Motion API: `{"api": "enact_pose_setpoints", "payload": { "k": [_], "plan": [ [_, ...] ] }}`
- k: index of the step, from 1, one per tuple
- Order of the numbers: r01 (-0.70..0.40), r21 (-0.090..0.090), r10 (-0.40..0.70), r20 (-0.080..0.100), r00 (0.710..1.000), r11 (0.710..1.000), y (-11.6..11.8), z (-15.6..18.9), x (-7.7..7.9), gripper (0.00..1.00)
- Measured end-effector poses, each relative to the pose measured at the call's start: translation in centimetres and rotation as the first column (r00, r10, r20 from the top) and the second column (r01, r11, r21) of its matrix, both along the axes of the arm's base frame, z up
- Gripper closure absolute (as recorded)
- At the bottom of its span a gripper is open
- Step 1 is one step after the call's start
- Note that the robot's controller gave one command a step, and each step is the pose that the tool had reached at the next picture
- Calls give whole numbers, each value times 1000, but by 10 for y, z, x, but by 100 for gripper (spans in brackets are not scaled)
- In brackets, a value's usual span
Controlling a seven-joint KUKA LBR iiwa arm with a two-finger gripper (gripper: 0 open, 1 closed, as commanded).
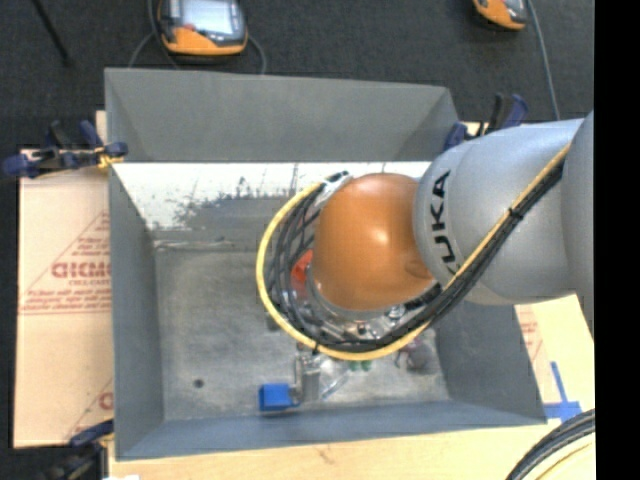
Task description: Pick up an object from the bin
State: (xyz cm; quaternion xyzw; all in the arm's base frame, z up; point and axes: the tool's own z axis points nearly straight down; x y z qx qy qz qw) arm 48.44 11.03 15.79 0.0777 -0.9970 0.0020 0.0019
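The pincer (pixel 310 378) hangs low near the grey bin's (pixel 200 308) near wall, beneath the arm's orange cover (pixel 365 238); I cannot tell whether it is spread or pressed together. A small blue block (pixel 274 397) lies just left of it on the floor; green bits (pixel 360 365) lie just right.

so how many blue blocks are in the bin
1. The blue block lies near the front wall of the bin, left of centre. The arm may hide others.
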Motion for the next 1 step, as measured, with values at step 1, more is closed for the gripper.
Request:
{"api": "enact_pose_setpoints", "payload": {
  "k": [1],
  "plan": [
    [-466, 1, 466, 12, 885, 885, 12, -86, -2, 0]
  ]
}}
